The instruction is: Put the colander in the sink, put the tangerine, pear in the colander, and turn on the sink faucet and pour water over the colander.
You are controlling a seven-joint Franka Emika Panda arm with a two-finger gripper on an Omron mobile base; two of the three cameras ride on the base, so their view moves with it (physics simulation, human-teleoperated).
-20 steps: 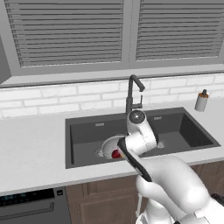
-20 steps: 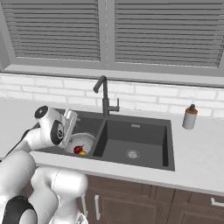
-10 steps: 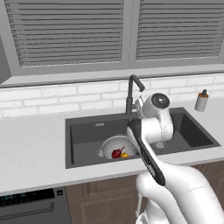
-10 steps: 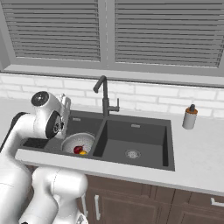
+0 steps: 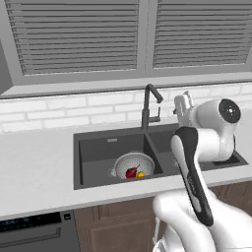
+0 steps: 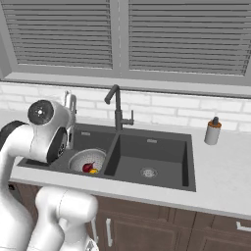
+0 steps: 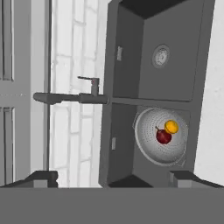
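Colander (image 5: 134, 165) already sat in the sink (image 5: 98, 152) holding tangerine (image 7: 171, 127) and pear (image 7: 163, 136), so the spread, empty gripper (image 5: 182, 106) next needed the faucet (image 5: 149, 106) lever

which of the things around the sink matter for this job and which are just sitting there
Job things:
colander in the sink's left basin
pear and tangerine, both in the colander
sink faucet, no water visible yet

Just sitting there:
soap dispenser on the counter, right of the sink
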